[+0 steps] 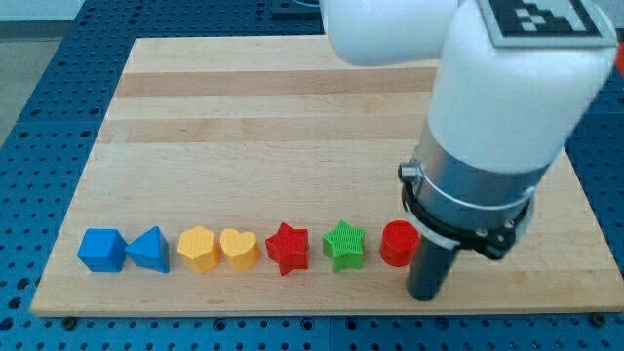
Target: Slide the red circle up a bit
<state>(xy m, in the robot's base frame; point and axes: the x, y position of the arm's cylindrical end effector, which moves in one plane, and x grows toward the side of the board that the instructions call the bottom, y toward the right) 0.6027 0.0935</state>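
Note:
The red circle (397,243) lies near the board's bottom edge, at the right end of a row of blocks. My tip (425,294) is on the board just right of and below the red circle, very close to it; I cannot tell if it touches. The arm's white body covers the view's upper right.
Left of the red circle, in one row: a green star (344,244), a red star (288,248), a yellow heart (239,249), a yellow hexagon (199,248), a blue triangle (149,250), a blue cube (102,250). The wooden board's bottom edge (292,304) is close below.

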